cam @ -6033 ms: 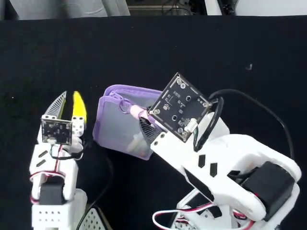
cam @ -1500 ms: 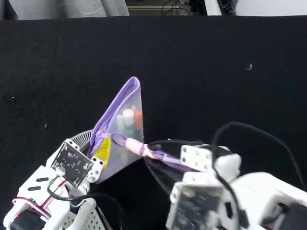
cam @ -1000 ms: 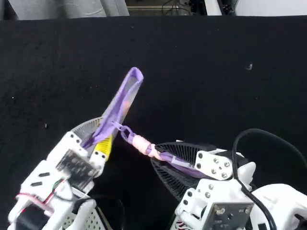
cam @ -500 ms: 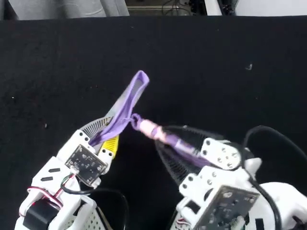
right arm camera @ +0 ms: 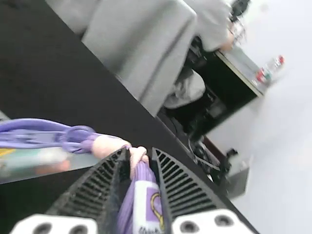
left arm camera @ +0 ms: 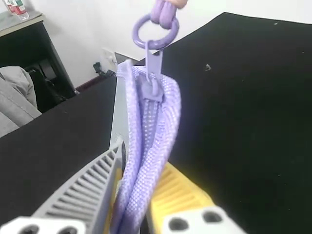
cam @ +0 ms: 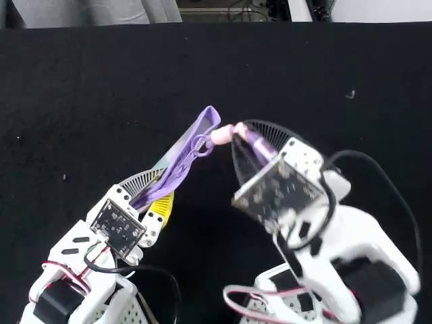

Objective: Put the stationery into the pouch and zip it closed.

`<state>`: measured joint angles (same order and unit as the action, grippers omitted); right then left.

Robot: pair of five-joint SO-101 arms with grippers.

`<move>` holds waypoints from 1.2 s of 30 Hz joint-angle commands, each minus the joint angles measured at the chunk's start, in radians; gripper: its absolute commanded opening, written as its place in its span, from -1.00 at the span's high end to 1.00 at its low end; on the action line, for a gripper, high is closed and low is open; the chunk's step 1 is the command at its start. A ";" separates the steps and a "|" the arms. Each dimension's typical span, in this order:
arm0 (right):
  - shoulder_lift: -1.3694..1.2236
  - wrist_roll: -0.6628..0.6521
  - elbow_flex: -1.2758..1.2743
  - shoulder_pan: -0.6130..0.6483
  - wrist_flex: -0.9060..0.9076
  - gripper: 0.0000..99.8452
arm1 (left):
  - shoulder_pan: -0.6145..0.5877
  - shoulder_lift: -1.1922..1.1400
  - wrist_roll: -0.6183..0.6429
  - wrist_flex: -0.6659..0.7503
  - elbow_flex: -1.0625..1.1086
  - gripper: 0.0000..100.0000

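Holding the pouch (cam: 181, 156) over mid-worktop (cam: 324, 74), I see black surface stretching wide to the far and side edges. My left fingers (cam: 154, 194) pinch its near end. Its long axis slants toward the far-right corner, edge-on, zip uppermost. My right fingers (right arm camera: 139, 161) are clamped on the zip pull (cam: 223, 135).

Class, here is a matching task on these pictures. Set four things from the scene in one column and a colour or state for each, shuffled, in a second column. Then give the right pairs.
Things
1. pouch
2. left gripper
3. right gripper
4. table

Colour or state
A. black
B. shut on the pull strap
C. purple
D. shut on the pouch's edge

Pairs: 1-C; 2-D; 3-B; 4-A
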<state>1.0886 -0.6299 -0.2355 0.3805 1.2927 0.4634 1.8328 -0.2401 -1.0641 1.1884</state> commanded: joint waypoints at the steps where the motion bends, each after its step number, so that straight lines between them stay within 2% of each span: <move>1: -0.007 -0.002 -0.094 -0.117 -0.132 0.98 | 0.002 -0.006 0.029 -0.041 0.047 0.95; 8: -0.008 -0.025 -0.191 -0.207 -0.239 0.98 | -0.031 -0.006 0.031 -0.040 0.047 0.95; 16: -0.028 -0.037 -0.288 -0.224 -0.382 0.98 | -0.047 -0.006 0.031 -0.041 0.047 0.95; 24: -0.268 -0.026 -0.288 -0.276 -0.600 0.98 | -0.045 -0.006 0.031 -0.041 0.053 0.95; 30: -0.395 0.040 -0.288 -0.296 -0.761 0.98 | -0.045 -0.006 0.031 -0.041 0.054 0.95; 36: -0.501 0.040 -0.246 -0.296 -0.824 0.98 | -0.044 -0.006 0.057 -0.041 0.056 0.95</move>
<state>0.6513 -0.5992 -0.5301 0.1626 0.5301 0.4388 1.8328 -0.2094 -1.0625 1.2175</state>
